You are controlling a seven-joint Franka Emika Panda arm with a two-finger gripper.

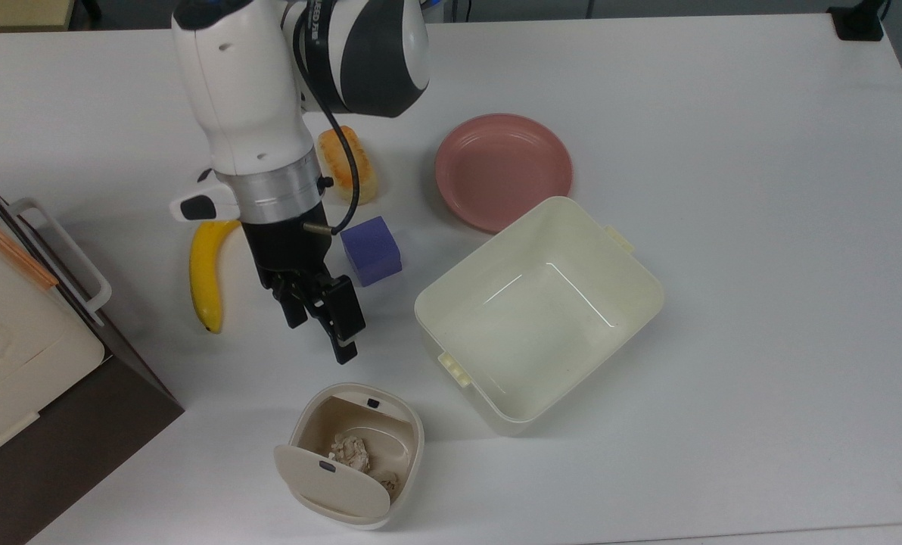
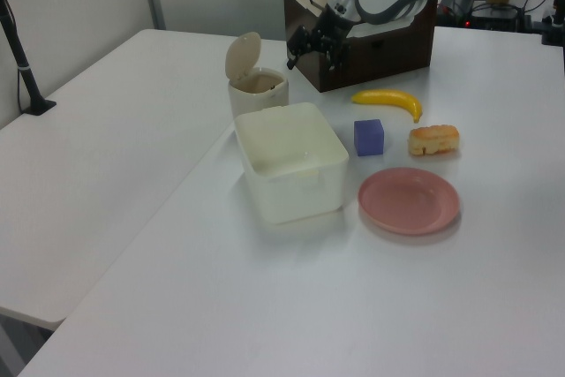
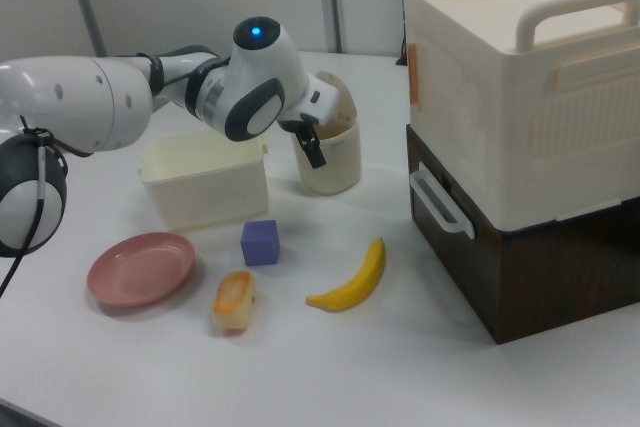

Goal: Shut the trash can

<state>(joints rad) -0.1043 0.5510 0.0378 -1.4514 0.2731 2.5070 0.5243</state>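
Note:
The trash can (image 1: pixel 402 439) is a small cream-beige bin near the top view's bottom edge. Its hinged lid (image 1: pixel 332 482) stands open, and crumpled paper (image 1: pixel 349 451) lies on the tan inside. My gripper (image 1: pixel 321 334) hangs above the table just beyond the bin's far rim, open, with nothing between its black fingers. In the left view the gripper (image 2: pixel 313 41) is to the right of the trash can (image 2: pixel 258 90) and its raised lid (image 2: pixel 241 55). The right view has the gripper (image 3: pixel 312 147) in front of the trash can (image 3: pixel 335 162).
A larger lidless cream tub (image 1: pixel 632 291) sits to the top view's right of the bin, a pink plate (image 1: pixel 502 170) behind it. A purple cube (image 1: pixel 371 250), a banana (image 1: pixel 205 276) and a bread piece (image 1: pixel 349 170) lie around the arm. A cream-and-brown box (image 1: pixel 35 333) stands at the top view's left.

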